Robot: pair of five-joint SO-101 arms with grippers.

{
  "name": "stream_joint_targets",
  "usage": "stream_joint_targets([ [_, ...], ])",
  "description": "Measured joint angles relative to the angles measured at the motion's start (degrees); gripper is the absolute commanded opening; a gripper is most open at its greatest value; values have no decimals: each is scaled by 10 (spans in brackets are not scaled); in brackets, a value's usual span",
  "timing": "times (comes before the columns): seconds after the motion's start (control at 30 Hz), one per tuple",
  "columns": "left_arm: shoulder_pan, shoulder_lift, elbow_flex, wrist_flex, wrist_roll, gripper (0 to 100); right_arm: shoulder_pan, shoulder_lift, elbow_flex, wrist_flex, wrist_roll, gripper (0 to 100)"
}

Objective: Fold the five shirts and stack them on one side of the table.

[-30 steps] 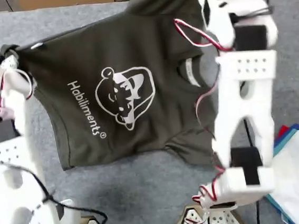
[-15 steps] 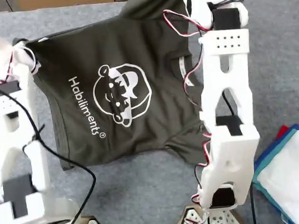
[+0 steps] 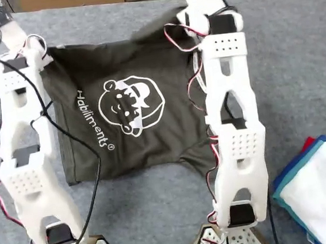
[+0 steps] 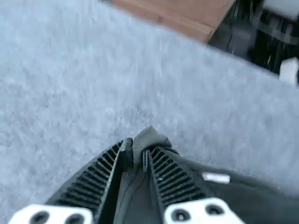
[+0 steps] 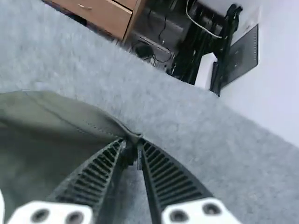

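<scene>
The grey table point(image 3: 295, 57) lies under the shirt and runs out past it on every side. The shirt point(image 3: 126, 154) is dark olive and spread mostly flat, chest up, between my two arms. Its far edge runs slack from one of my claws to the other. My right arm point(image 3: 229, 92) stretches along one side of the shirt and lies over its collar end. My left arm point(image 3: 23, 141) runs along the opposite side, by the hem.

Well apart from the shirt, out beyond my right arm, sits the stack of folded shirts point(image 3: 322, 190). A white one is on top, with blue and red edges showing beneath it. A white print point(image 3: 128, 105) of a cartoon face with lettering beside it covers the shirt's chest.

My left claw point(image 4: 138, 150) is clamped on a bunched far corner of the shirt, and a nub of fabric pokes out past the ribbed tips. My right claw point(image 5: 133, 148) is pinched tight on the shirt's far edge at the other end, with a seam running into the grip. A small white tag point(image 4: 216, 177) lies on the shirt just beside my left claw.
</scene>
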Motion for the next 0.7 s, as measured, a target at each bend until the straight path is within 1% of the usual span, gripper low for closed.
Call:
stream_joint_targets([
  [0.13,0,48,-127,126,1,19,2,1,-50,73,4,6],
  [0.27,1,74,-226,259,-2,19,2,1,-105,182,33,5],
  [0.37,4,82,-260,344,-17,19,2,1,-138,256,38,5],
  [0.5,29,87,-265,450,-51,19,4,1,-174,330,51,5],
  [0.57,33,87,-262,483,-61,19,9,1,-186,357,57,5],
  [0.63,30,86,-250,494,-65,19,14,1,-201,389,59,5],
  [0.7,22,87,-240,498,-76,19,18,1,-211,395,60,5],
])
